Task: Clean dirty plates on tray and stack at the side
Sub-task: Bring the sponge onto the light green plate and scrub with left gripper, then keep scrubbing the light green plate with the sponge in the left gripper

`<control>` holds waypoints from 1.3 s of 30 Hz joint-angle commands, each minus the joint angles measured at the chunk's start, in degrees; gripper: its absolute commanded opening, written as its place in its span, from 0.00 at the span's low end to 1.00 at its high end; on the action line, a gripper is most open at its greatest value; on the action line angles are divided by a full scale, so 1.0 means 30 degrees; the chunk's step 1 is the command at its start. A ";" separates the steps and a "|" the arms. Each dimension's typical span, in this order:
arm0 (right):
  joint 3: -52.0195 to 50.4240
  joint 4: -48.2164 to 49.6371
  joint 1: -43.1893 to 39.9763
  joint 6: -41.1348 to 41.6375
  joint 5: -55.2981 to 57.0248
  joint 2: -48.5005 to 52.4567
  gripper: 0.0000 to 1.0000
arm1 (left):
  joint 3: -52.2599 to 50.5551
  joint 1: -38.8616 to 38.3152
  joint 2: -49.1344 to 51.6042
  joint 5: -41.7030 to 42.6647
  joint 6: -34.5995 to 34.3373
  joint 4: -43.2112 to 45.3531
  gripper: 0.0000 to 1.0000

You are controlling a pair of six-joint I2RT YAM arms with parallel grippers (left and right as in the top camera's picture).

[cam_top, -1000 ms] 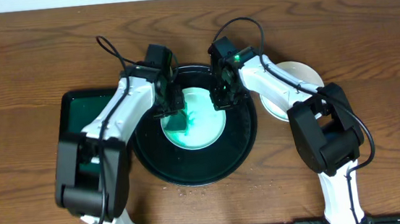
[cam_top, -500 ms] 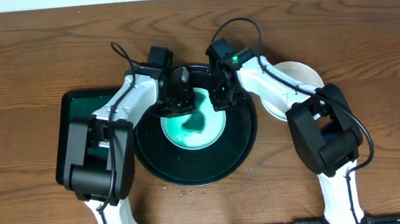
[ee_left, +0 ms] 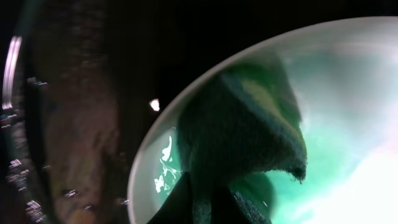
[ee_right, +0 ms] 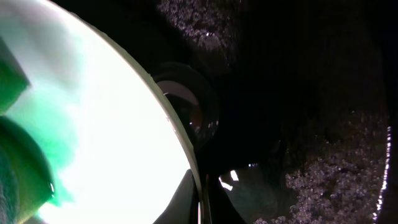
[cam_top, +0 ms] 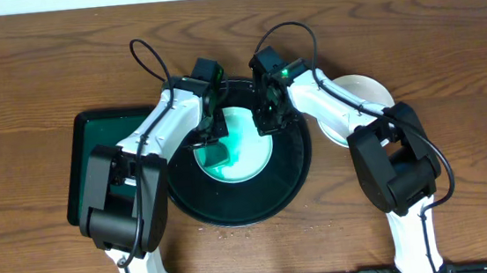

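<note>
Left end effector gripped green cloth on pale mint round plate; right end effector clamped its rim; flat strokes suited.

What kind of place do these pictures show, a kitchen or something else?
Probably a robot test bench, not a kitchen: two arms at a wooden table, one pressing a cloth on a plate in a black tray.
</note>
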 commanded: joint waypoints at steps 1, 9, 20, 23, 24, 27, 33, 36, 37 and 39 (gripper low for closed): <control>-0.0036 -0.0007 0.0044 0.0393 0.0131 0.0393 0.01 | -0.0801 0.0597 0.0882 -0.2965 -0.0240 -0.0903 0.07; -0.0036 0.0036 0.0029 0.0393 0.0131 0.0393 0.01 | -0.0801 0.0015 0.0882 1.2225 0.8327 -0.0240 0.07; -0.0036 0.0029 0.0029 0.0393 0.0131 0.0393 0.01 | -0.0801 0.0036 0.0882 0.0051 0.2703 0.3045 0.07; -0.0036 0.0029 0.0029 0.0386 0.0131 0.0393 0.01 | -0.0488 0.0029 0.0794 -0.3534 0.0036 0.2980 0.07; -0.0036 0.0029 0.0029 0.0386 0.0131 0.0393 0.01 | -0.0364 0.0029 0.0670 -0.4328 -0.0503 0.2900 0.07; -0.0036 0.0036 0.0029 0.0386 0.0138 0.0393 0.01 | -0.0299 0.0015 0.0452 -0.6819 -0.1129 0.2331 0.07; -0.0036 0.0051 0.0029 0.0386 0.0138 0.0393 0.01 | -0.0299 -0.0080 0.0452 -0.6178 -0.1107 0.0342 0.07; -0.0036 0.0044 0.0029 0.0386 0.0138 0.0393 0.01 | -0.0299 -0.0219 0.0452 -0.5187 -0.1049 -0.1027 0.07; -0.0036 0.0044 0.0029 0.0379 0.0138 0.0393 0.01 | -0.0299 -0.0277 0.0452 -0.5136 -0.1035 -0.1647 0.07; -0.0036 0.0036 0.0029 0.0379 0.0138 0.0393 0.01 | -0.0299 -0.0437 0.0452 -0.5792 -0.1042 -0.2630 0.07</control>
